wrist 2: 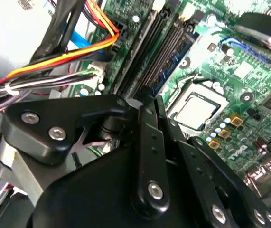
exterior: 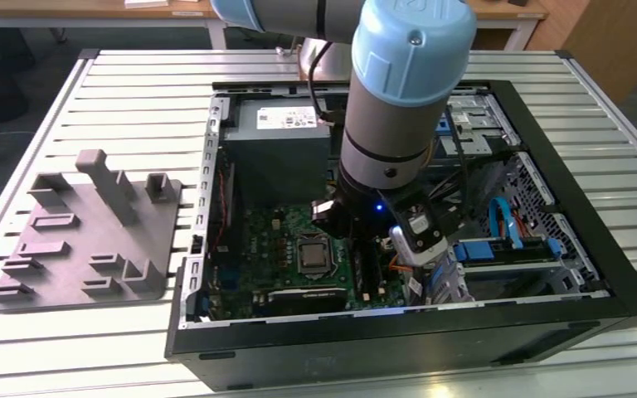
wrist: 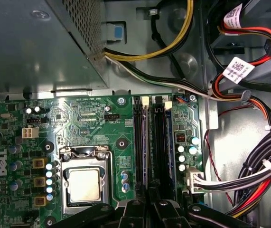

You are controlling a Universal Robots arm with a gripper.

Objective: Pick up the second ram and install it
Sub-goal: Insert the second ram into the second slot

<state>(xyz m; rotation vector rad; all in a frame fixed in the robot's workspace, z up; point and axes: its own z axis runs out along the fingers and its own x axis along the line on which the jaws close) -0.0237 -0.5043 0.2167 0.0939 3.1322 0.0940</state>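
Black two-finger gripper (wrist: 147,213) poised directly over the long black memory slots (wrist: 150,142) of the green motherboard (wrist: 78,123); its opening cannot be told. A thin dark bluish ram stick (wrist 2: 175,50) stands seated in a slot, beside the silver processor (wrist: 84,184); grey power supply box (wrist: 35,42) beyond.

The arm (exterior: 407,91) enters from 12 o'clock of the exterior view and drops almost straight down, its pale blue wrist cap nearest the camera and the grey joint tapering toward 6 o'clock. At its lower end the black wrist carries a lit blue lamp. The gripper (exterior: 398,240) hangs just below, pointing down, its black linkage (wrist 2: 144,156) filling the near side in the second wrist view.
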